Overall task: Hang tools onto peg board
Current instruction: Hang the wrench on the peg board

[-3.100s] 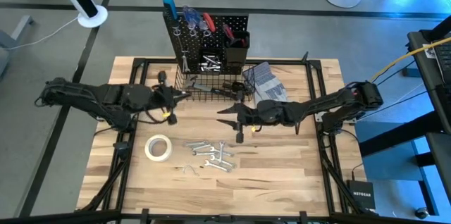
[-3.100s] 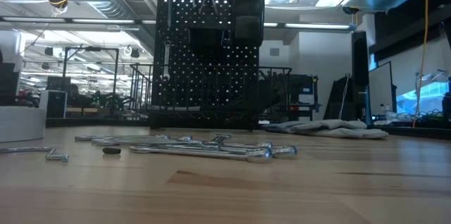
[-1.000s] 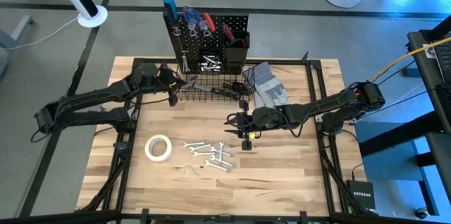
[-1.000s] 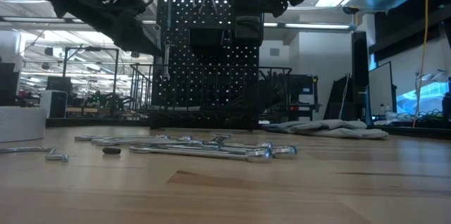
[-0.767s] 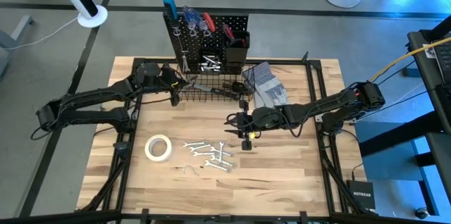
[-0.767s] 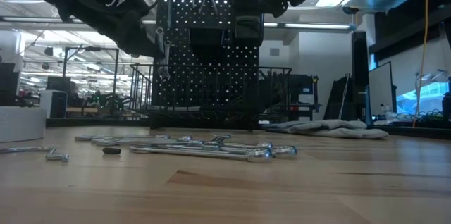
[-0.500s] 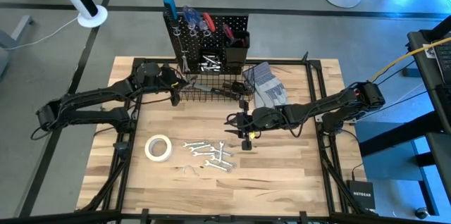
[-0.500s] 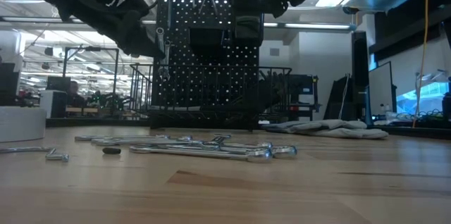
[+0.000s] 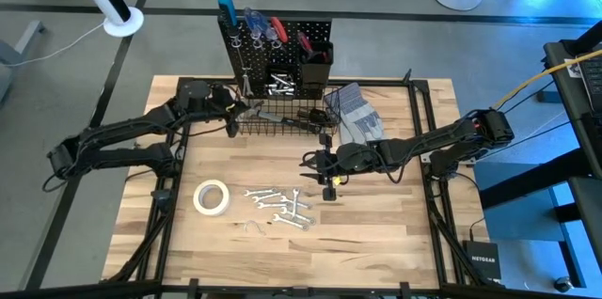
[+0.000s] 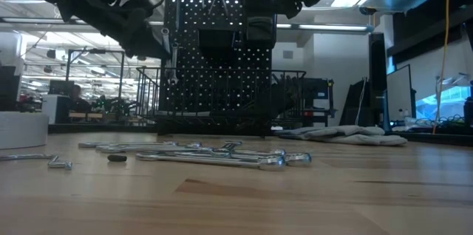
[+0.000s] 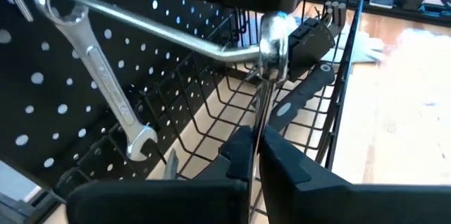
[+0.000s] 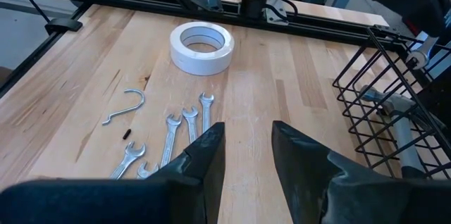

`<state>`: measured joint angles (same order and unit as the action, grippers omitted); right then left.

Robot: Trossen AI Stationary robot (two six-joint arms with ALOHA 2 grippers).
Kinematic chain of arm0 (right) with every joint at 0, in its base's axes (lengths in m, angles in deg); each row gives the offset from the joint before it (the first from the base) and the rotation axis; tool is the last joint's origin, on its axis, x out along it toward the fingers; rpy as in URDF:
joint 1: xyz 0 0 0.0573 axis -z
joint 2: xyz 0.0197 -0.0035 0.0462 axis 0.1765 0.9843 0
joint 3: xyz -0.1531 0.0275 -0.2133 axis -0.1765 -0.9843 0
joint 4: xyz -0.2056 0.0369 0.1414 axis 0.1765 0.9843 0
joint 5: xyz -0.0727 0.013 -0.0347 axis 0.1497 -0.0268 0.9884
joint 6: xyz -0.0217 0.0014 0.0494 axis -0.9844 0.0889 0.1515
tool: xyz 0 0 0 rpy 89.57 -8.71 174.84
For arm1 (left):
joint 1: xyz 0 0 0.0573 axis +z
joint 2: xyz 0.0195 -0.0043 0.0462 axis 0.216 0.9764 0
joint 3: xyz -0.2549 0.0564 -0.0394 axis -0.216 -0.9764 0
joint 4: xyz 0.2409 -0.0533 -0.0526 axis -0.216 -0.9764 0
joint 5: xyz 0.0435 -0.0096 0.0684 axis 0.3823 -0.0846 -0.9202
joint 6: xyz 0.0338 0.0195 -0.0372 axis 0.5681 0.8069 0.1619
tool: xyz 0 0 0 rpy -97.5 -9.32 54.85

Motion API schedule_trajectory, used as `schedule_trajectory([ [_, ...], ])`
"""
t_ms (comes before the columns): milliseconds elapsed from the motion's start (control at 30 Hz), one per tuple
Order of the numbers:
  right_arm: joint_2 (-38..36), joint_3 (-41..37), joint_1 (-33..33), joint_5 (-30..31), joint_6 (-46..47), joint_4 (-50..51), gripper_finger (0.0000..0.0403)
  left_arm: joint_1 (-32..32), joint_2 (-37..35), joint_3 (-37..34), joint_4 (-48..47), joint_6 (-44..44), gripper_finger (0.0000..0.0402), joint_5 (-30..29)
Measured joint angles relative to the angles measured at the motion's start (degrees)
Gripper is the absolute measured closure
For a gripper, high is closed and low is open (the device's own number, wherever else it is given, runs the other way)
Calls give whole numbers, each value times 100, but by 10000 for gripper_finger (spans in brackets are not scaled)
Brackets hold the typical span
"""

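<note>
Left claw point(image 11: 255, 155) is pinched tight on a thin wrench point(image 11: 271, 37), edge-on between the fingers, with its ring end threaded on a silver hook point(image 11: 155, 30) at the board point(image 9: 275, 47). Another wrench point(image 11: 95, 62) already hangs on that hook, nearer the board. The basket point(image 11: 310, 111) sits right underneath.

Handling-wise I'd say that wrench is stiff flat steel, light but slick, so a grip low on the shank like this lets the ring swing freely. If it slips, it probably just drops into the basket.

Right claw point(image 12: 243, 150) hovers half open over the surface point(image 9: 376, 214), holding nothing, high up and to the right of the loose wrenches point(image 12: 176, 136) with a stray hook point(image 12: 125, 104) and the tape point(image 12: 201, 44) beyond. Those lie flat on the wood, so I'd grab mid-shank across the narrow width. The tape is light and softer, so pinch its wall through the hole.
</note>
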<state>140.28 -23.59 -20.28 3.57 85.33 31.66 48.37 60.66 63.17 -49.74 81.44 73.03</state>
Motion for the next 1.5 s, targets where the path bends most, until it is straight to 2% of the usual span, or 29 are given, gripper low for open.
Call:
schedule_trajectory([
  [267, 0, 0, 0, 0, 0, 0, 281, 132, 348, 7, 134, 50, 396, 6],
  [800, 0, 0, 0, 0, -2, 5, 281, 516, 860, 4, 1449, 127, 392, -266],
  [1033, 2, 0, 1, 2, -2, 9, 281, 516, 1157, 4, 1761, 238, 390, -578],
  [1267, 0, 0, 2, 1, -2, 46, 281, 514, 1225, 3, 1863, 61, 389, -1230],
  [1500, 2, 0, 1, 0, -4, 44, 281, 514, 1220, 0, 2139, -260, 389, -1299],
])
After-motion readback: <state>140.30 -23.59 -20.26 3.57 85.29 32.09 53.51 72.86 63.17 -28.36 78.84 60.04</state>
